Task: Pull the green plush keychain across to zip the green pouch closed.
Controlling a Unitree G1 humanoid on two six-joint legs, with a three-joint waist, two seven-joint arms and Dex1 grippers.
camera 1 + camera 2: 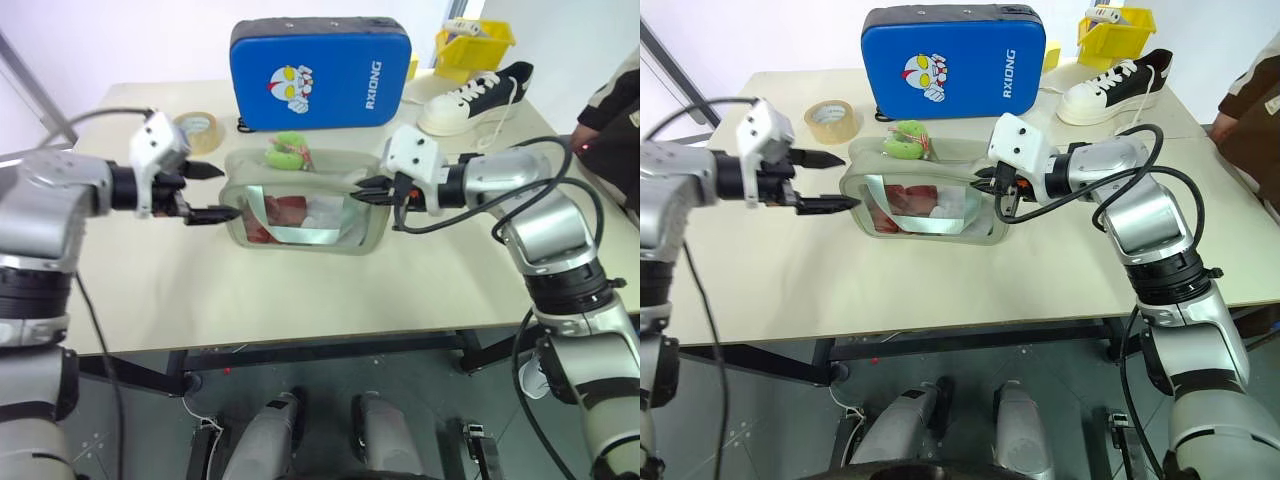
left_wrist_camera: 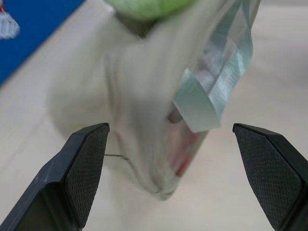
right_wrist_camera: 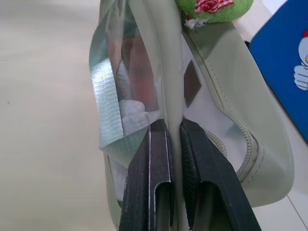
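Note:
The green pouch (image 1: 300,222) lies on the table with its clear window facing me, red and white contents showing. The green plush keychain (image 1: 290,150) rests on the pouch's top edge, left of the middle. My left gripper (image 1: 228,192) is open at the pouch's left end, holding nothing. In the left wrist view the pouch (image 2: 144,96) sits just ahead of the gap between the two fingers, and the keychain (image 2: 144,7) lies beyond. My right gripper (image 1: 358,193) is shut on the pouch's right end. The right wrist view shows its fingers (image 3: 159,144) pinching the fabric edge, with the keychain (image 3: 216,7) further along the zipper.
A blue hard case (image 1: 320,75) stands behind the pouch. A tape roll (image 1: 200,128) lies at the back left. A black and white shoe (image 1: 475,100) and a yellow bin (image 1: 472,42) are at the back right. A person's arm (image 1: 610,120) shows at the right edge.

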